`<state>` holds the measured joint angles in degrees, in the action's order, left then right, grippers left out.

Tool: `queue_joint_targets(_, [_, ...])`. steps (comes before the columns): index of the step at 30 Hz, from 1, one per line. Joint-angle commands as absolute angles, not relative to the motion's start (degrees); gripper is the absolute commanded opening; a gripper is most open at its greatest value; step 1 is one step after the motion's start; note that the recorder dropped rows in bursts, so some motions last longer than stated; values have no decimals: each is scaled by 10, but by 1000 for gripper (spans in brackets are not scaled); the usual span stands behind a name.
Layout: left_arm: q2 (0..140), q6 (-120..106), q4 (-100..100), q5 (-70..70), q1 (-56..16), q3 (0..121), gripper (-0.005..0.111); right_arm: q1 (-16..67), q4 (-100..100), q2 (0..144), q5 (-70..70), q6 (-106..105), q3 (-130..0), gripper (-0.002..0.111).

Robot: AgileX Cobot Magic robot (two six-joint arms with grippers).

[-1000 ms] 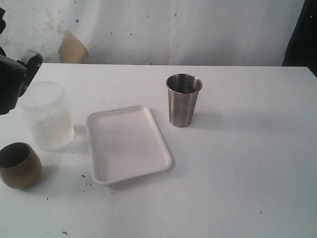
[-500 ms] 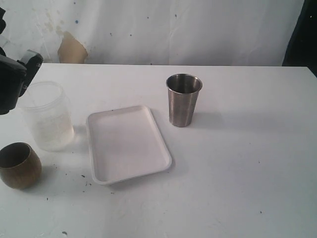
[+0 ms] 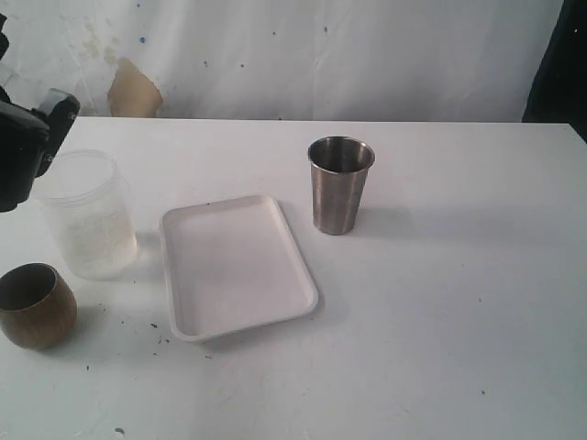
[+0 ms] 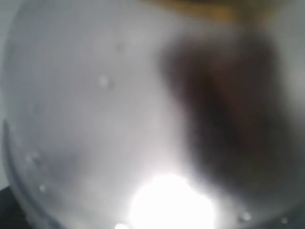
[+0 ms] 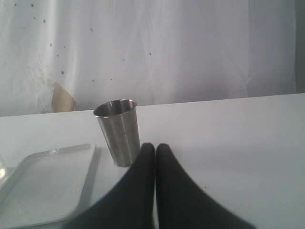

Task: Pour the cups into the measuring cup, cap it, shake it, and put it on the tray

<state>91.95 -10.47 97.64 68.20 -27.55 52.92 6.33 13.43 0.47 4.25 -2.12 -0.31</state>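
The steel tumbler (image 3: 340, 185) stands upright right of the white tray (image 3: 235, 266); the right wrist view shows the tumbler (image 5: 119, 131) and the tray (image 5: 47, 186) too. The brown cup (image 3: 35, 305) sits upright at the front left. No tall clear measuring cup with a scale shows in any view. My left gripper (image 3: 26, 151) hangs at the left edge, just above and beside the frosted jar (image 3: 87, 215); its fingers are hidden. A blurred translucent surface (image 4: 95, 119) fills the left wrist view. My right gripper (image 5: 155, 146) is shut and empty, a little short of the tumbler.
The wide frosted jar stands open-topped between the brown cup and the tray's left rim. A white sheet (image 3: 321, 55) hangs behind the table's far edge. Dark specks dot the tabletop (image 3: 459, 302) near the front.
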Motion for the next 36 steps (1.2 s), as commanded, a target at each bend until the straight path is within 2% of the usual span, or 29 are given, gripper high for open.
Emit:
queue_joint_targets(1, [914,-48,999,700,-276,534,0,65,132,5,36,-28,0,0])
queue_joint_targets(7, [914,67,861,690,-276,534,0,65,132,5,35,-28,0,0])
queue_joint_targets(13, [913,228,710,562,-227,534,0,65,131,5,35,-28,0,0])
queue_joint_targets(20, [865,237,647,481,-166,534,0,65,132,5,34,-28,0,0])
queue_joint_targets(28, [762,237,480,320,-91,534,0,65,132,5,33,-28,0,0])
queue_joint_targets(36, [667,225,327,232,-82,534,0,65,132,5,33,-24,0,0])
